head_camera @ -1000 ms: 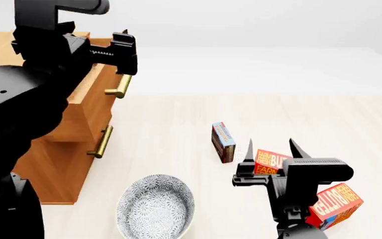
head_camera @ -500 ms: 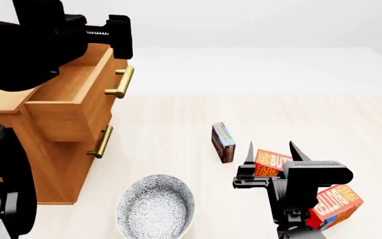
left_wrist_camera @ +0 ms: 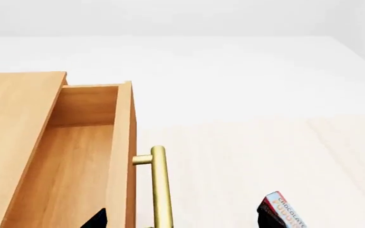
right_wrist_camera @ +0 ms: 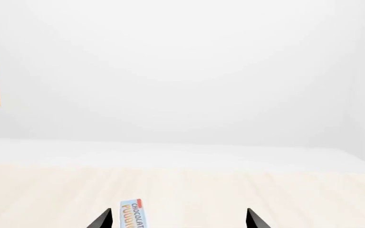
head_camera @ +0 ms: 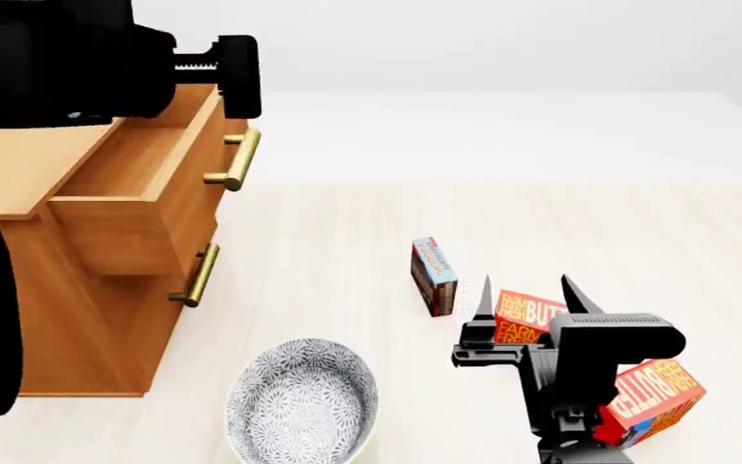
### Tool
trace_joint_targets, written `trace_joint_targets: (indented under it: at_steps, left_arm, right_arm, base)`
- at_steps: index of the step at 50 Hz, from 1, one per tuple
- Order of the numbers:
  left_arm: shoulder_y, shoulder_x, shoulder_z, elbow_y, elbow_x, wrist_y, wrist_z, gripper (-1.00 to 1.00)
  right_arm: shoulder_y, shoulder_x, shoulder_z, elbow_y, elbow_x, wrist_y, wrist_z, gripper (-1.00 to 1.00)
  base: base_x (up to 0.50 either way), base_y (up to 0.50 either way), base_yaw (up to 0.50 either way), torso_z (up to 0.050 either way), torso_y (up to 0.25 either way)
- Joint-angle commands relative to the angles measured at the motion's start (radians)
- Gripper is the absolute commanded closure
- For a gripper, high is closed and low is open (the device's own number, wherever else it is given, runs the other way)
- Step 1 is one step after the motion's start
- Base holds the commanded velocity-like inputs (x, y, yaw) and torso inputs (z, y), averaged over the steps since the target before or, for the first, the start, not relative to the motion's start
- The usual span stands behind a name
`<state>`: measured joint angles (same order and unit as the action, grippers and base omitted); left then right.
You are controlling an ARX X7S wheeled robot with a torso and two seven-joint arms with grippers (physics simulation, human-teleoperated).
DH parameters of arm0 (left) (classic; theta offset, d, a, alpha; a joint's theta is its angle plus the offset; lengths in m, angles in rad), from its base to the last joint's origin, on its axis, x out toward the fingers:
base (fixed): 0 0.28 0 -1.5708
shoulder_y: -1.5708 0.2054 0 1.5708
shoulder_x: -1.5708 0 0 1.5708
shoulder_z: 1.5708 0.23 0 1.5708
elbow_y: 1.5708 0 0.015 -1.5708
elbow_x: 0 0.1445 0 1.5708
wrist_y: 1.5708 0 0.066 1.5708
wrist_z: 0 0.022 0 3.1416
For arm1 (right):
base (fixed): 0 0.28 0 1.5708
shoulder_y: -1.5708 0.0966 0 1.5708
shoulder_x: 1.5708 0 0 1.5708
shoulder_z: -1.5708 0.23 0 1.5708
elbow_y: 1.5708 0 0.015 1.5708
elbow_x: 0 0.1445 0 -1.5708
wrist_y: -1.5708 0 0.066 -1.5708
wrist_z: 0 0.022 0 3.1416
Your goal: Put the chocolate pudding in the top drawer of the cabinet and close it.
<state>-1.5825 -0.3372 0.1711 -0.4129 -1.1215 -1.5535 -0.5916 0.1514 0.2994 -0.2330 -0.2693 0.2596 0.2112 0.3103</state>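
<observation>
the left arm is raised high at the head view's upper left, its left gripper [head_camera: 232, 77] facing right. the right gripper [head_camera: 524, 292] sits low in front, fingers spread apart, holding nothing.

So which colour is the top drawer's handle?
Brass gold handle on the top drawer, clearest in left wrist view.

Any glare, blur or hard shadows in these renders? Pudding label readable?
Head view: flat even light, only faint soft shadows, sharp; the pudding label is too small to read. Left wrist view: sharp, no glare, pudding cut by the frame edge but lettering legible. Right wrist view: mostly washed-out white, label partly cropped.
</observation>
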Motion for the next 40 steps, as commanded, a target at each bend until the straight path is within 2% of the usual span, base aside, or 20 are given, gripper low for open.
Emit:
trace_joint_targets:
  at_steps: [1,12,17,32,40]
  left_arm:
    - [-0.052,-0.008,0.018,-0.144,-0.113,-0.003,-0.102,-1.00]
    - [-0.072,-0.017,0.015,-0.245,-0.206,0.009,-0.196,-1.00]
    - [-0.076,-0.025,0.042,-0.267,-0.203,0.024,-0.188,-1.00]
    - [-0.069,-0.052,0.127,-0.295,-0.178,0.044,-0.147,-1.00]
    - [-0.056,-0.063,0.136,-0.313,-0.193,0.048,-0.151,-1.00]
  right_arm:
    - [0.004,0.008,0.001,-0.025,0.015,0.026,0.006,-1.00]
    - [0.007,0.011,-0.002,-0.026,0.017,0.028,0.009,-1.00]
    - [-0.001,0.007,-0.007,0.001,0.008,-0.008,0.005,-1.00]
    - [0.017,0.013,-0.010,-0.023,0.019,0.029,0.015,-1.00]
    - [0.016,0.015,-0.012,-0.022,0.020,0.026,0.016,-1.00]
  base:
    - [0.00,0.00,0.00,0.000,0.000]
    - [0.00,0.00,0.00,0.000,0.000]
    - [0.00,0.00,0.00,0.000,0.000]
    - [0.00,0.00,0.00,0.000,0.000]
    - [0.00,0.00,0.00,0.000,0.000]
